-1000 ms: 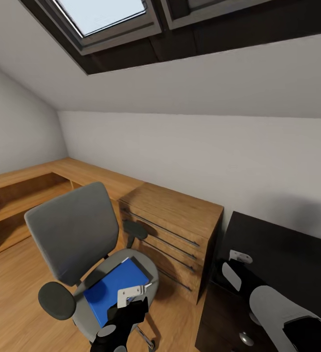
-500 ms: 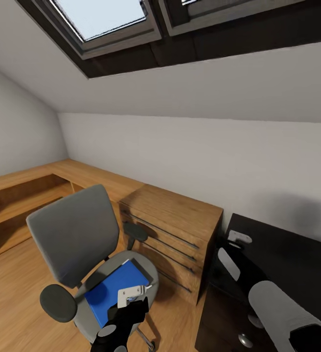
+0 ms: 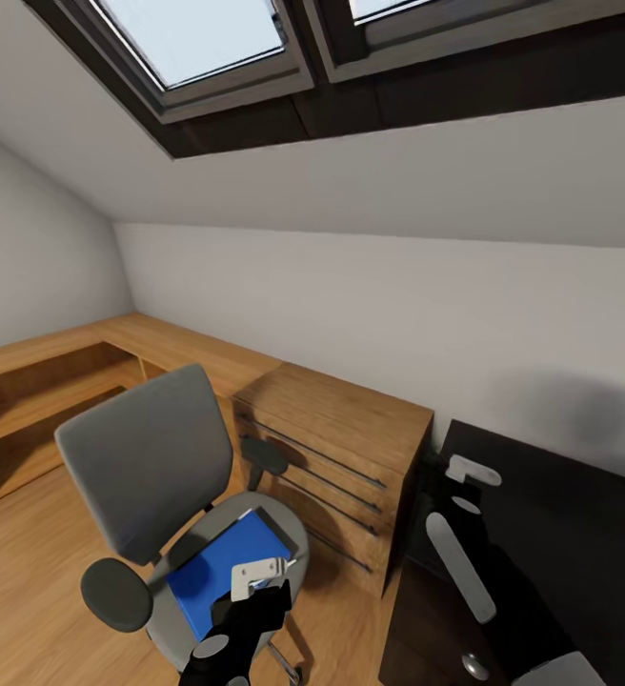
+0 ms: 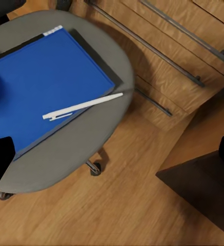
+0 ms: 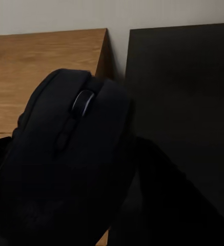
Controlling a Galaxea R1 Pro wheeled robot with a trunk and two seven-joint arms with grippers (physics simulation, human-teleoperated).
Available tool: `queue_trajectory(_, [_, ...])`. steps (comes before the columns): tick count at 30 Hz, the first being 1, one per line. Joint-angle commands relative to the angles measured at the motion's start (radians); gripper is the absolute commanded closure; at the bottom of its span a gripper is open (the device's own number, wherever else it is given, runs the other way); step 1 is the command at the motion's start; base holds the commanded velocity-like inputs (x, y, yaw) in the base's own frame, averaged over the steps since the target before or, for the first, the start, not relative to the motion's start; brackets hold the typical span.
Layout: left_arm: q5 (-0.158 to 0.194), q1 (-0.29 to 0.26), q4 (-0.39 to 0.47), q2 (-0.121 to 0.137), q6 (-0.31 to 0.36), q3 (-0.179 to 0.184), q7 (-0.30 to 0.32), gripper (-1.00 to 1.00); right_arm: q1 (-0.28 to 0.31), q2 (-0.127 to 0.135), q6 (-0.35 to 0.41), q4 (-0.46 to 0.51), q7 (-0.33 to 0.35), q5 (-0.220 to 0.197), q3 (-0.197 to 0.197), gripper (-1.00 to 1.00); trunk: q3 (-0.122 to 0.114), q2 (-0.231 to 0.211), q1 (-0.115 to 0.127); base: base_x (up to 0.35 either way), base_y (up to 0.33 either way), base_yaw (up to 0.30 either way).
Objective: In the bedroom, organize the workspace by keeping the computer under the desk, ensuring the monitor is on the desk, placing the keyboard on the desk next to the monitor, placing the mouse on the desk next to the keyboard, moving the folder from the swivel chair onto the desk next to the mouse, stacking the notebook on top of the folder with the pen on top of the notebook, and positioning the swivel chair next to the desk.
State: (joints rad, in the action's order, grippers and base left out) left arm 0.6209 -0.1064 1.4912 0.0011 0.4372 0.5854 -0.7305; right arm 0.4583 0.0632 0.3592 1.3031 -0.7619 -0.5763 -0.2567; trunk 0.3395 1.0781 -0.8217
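Under sloped attic walls, the long black table [image 3: 560, 495] is bare; right pincer [image 3: 473, 471] grips the small black rounded mouse [image 5: 65, 169]. The flat blue folder [image 4: 45, 82] and thin white pen [image 4: 83, 106] wait on the grey swivel chair [image 3: 151, 457]; left pincer [image 3: 257, 577]: cannot tell.

Head cam sits high, looks fwd and down across the room corner: skylight up top, swivel chair [image 3: 174, 505] lower left, wood cabinet [image 3: 336, 448] centre, desk [image 3: 560, 514] lower right, both arms entering from the bottom edge. Left wrist cam looks nearly straight down on the chair seat from fairly close, w/ folder [image 4: 45, 82] and pen [image 4: 81, 107] on it, plus cabinet drawer fronts, floor and a dark desk corner. Right wrist cam is v. close-up, facing along the fingers toward the wall: mouse [image 5: 65, 159] takes up most of the frame, desk top and cabinet top behind. Shared: head + left wrist both have chair seat, folder, cabinet front; head + right wrist share the cabinet/desk junction at the wall.
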Motion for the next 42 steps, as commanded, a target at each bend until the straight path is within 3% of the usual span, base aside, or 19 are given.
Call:
queue_trajectory(1, [0.005,-0.001,0.001,0.0,0.003,0.019,-0.017,-1.0,-0.002,0.001,0.002,0.007,-0.009,-0.008,-0.003,1.0,-0.002,-0.006,0.004,0.0,0.0,0.0])
queue_trajectory(5, [0.005,-0.001,0.001,0.0,0.003,0.045,-0.063,-1.0,-0.004,-0.002,-0.005,0.011,-0.01,-0.009,-0.003,1.0,-0.014,-0.034,0.019,0.0,0.0,0.0])
queue_trajectory(15, [0.005,-0.001,0.001,0.0,0.003,0.051,-0.083,-1.0,-0.004,-0.009,-0.013,0.01,-0.01,-0.009,-0.002,1.0,-0.046,-0.104,0.057,0.0,0.0,0.0])
queue_trajectory(19, [0.005,-0.001,0.001,0.002,-0.002,0.051,-0.084,-1.0,-0.004,-0.008,-0.014,0.009,-0.01,-0.008,0.001,1.0,-0.058,-0.132,0.073,-0.317,0.0,-0.262])
queue_trajectory(27, [0.006,-0.001,0.001,0.003,-0.091,0.051,-0.078,-1.0,-0.004,-0.008,-0.015,0.01,-0.01,-0.008,0.002,1.0,-0.083,-0.188,0.103,-0.342,0.0,-0.293])
queue_trajectory(42, [0.007,-0.001,0.001,0.003,-0.098,0.051,-0.078,-1.0,-0.004,-0.007,-0.034,0.01,-0.01,-0.008,0.002,1.0,-0.13,-0.293,0.161,-0.345,-0.012,-0.294])
